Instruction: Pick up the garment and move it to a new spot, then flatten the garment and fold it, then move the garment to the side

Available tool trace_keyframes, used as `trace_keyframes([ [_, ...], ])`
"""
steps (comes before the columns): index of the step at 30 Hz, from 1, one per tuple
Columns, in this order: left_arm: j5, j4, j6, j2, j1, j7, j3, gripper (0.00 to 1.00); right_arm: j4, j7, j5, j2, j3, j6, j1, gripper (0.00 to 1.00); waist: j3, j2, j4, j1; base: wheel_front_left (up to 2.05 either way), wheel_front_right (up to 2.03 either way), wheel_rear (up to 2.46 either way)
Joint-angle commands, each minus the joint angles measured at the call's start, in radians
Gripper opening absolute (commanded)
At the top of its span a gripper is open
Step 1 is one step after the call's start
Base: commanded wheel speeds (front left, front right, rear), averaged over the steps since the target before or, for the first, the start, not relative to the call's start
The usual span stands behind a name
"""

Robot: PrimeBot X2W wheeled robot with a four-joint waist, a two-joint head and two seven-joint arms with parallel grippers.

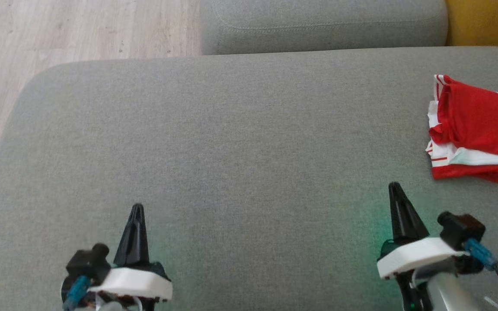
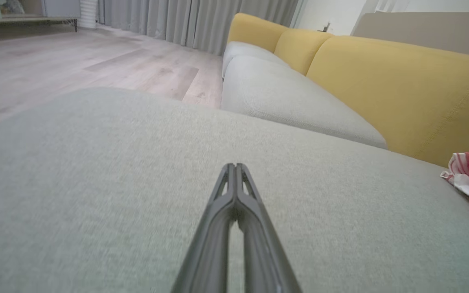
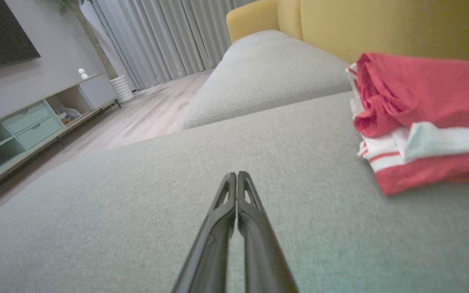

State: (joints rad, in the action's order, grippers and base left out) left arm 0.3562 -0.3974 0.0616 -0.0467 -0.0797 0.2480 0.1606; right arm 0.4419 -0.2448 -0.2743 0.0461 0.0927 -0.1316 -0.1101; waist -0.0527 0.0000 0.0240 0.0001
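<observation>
You have both grippers closed and empty, each pair of fingers pressed tip to tip. The left gripper hangs over the near left part of the grey cushion, and the right gripper over its near right part. The red-and-white garment lies on the cushion's right side, apart from the right gripper. It looks folded into 2 or more layers, though the head view cuts it off.
</observation>
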Motion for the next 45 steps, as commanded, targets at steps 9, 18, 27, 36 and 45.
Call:
trace_keyframes([
  [9,0.103,0.037,0.006,0.000,-0.035,-0.025,-0.025,0.00,-0.043,0.026,-0.114,0.005,-0.013,0.000,-0.034,0.00,0.004,0.0000,-0.002,0.0000,0.00,0.00,0.00],
  [18,0.194,0.046,0.011,0.000,-0.034,-0.051,-0.044,0.00,-0.055,0.049,-0.213,0.007,-0.025,0.000,-0.031,0.00,0.007,0.0000,-0.003,0.0000,0.00,0.00,0.00],
  [27,0.284,0.056,0.016,-0.001,-0.033,-0.078,-0.064,0.00,-0.067,0.073,-0.312,0.009,-0.037,0.000,-0.028,0.00,0.011,0.0000,-0.005,0.0000,0.00,0.00,0.00],
  [36,0.375,0.065,0.021,-0.001,-0.033,-0.104,-0.084,0.00,-0.079,0.097,-0.410,0.011,-0.050,0.000,-0.025,0.00,0.015,0.0000,-0.007,0.0000,0.00,0.00,0.00],
  [45,0.466,0.074,0.026,-0.001,-0.032,-0.131,-0.103,0.00,-0.092,0.122,-0.509,0.012,-0.063,0.000,-0.022,0.00,0.018,0.0000,-0.009,0.0000,0.00,0.00,0.00],
])
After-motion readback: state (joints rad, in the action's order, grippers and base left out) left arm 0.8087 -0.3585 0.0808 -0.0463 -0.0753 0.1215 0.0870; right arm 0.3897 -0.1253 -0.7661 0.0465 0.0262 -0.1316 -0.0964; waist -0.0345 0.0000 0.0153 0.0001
